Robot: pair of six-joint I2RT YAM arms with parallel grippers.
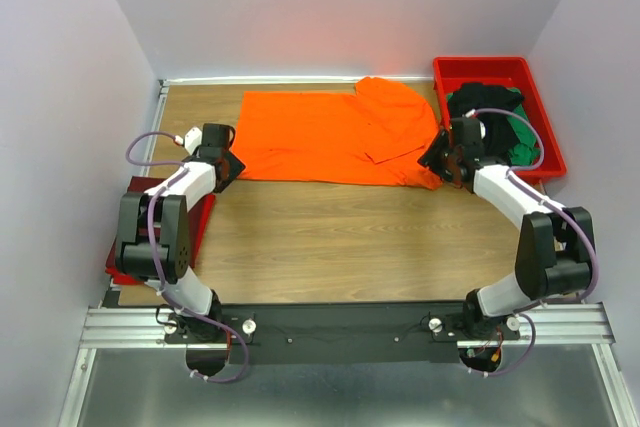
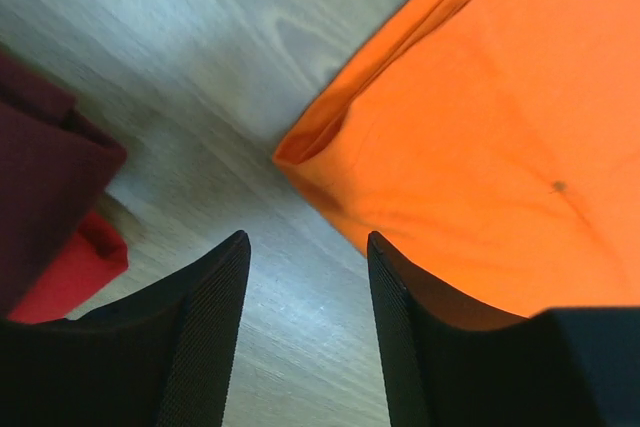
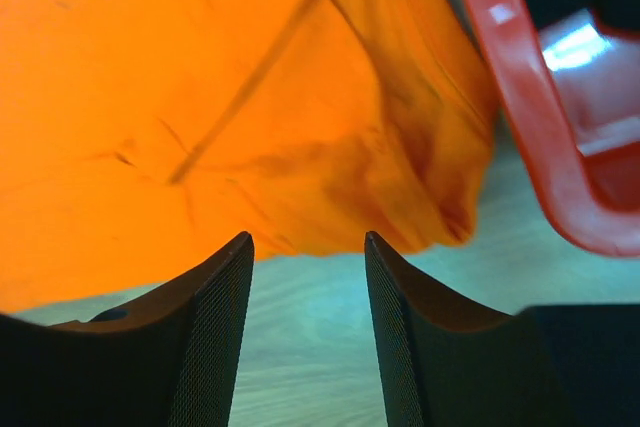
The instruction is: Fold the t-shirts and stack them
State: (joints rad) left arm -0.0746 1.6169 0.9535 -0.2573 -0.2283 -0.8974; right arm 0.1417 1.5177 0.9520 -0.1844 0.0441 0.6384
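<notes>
Left gripper (image 2: 308,240) and right gripper (image 3: 308,238) both gape at the orange shirt's (image 1: 330,137) 8 and 4 o'clock corners, I'd guess lined up for my fold.

It was a robotics lab cell: plain white panels (image 1: 60,67) boxed in a wood-grain desk (image 1: 350,232) from 9 to 3 o'clock, and at 6 o'clock an aluminium rail (image 1: 120,325) carried the left arm (image 1: 165,222) and right arm (image 1: 530,217), their purple cables exposed.

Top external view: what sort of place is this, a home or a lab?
Probably a lab test cell: plain white walls box in a wooden table, a metal rail runs along its near edge, and a red tray holds spare shirts.
</notes>
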